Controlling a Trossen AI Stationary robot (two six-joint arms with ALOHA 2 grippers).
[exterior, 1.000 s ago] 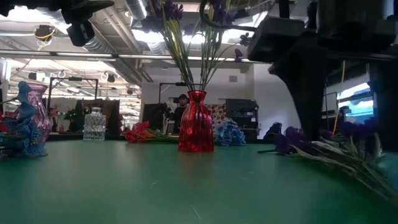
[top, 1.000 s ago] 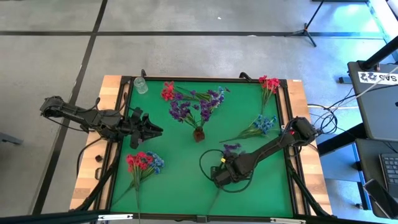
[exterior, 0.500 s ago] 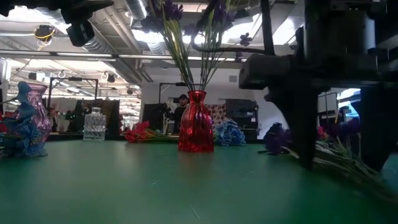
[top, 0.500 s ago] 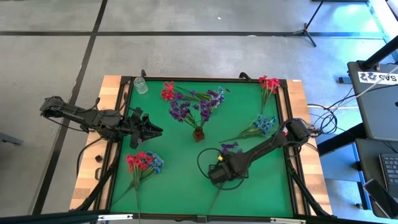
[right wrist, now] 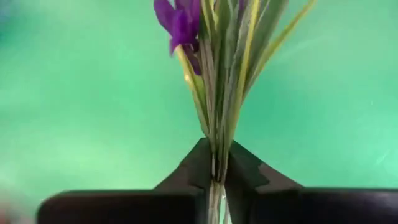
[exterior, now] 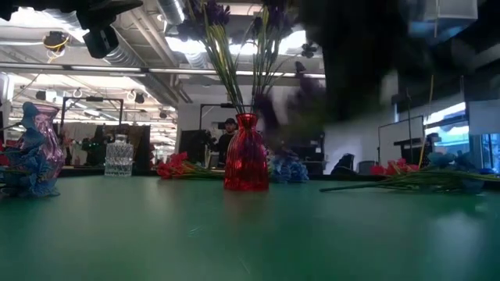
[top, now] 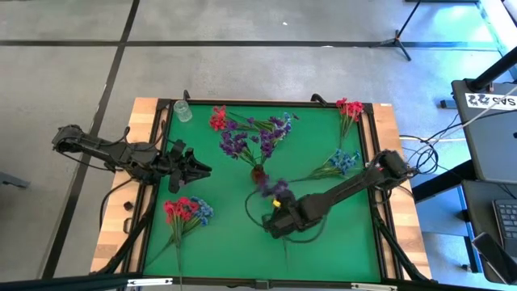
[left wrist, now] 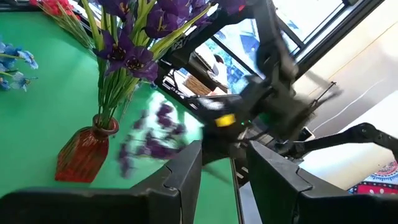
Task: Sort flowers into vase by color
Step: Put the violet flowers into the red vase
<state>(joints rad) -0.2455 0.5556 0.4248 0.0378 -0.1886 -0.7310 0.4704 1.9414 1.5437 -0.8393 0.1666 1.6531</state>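
One purple sprig [right wrist: 214, 74], thin green stems bunched under small dark petals, sits clenched in my right gripper [right wrist: 214, 171] at lower centre of the high view, just below the ribbed red glass vase [top: 258, 173]. My arm stretches low from the right edge. My left gripper [top: 196, 168] waits at left, fingers parted.

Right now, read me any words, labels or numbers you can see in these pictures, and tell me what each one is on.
"SAS": dark letters on a white label on the dark box off the table's right side in the high view. The picture's edge cuts them off, and the mark before them is too small to read.
Nothing else in any view can be read.
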